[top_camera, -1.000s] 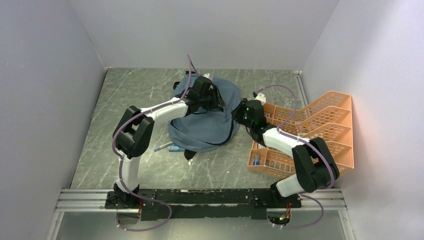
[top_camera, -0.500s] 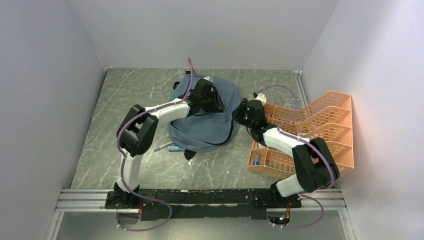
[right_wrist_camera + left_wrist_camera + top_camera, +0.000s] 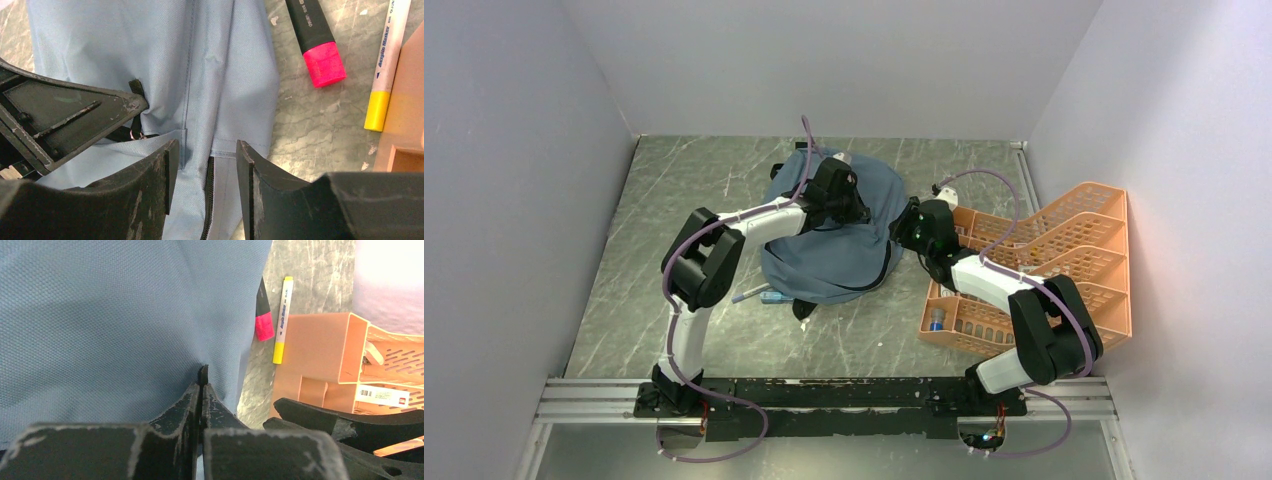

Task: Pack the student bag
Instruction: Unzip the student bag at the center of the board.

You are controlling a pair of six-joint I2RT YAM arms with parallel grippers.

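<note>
Limp, light-looking student bag (image 3: 844,255): left gripper (image 3: 201,388) pinches its zip tab (image 3: 203,373), likely the best hold; right gripper (image 3: 206,150) half-open, empty.

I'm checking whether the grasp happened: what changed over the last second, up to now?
The left gripper closed from half open to shut on the slate blue-grey fabric backpack, apparently pinching a small black tab. Its arm's elbow swung slightly towards the bag. Unchanged: the right gripper, open astride the bag's edge, the backpack's position, and the orange plastic mesh tray.
</note>
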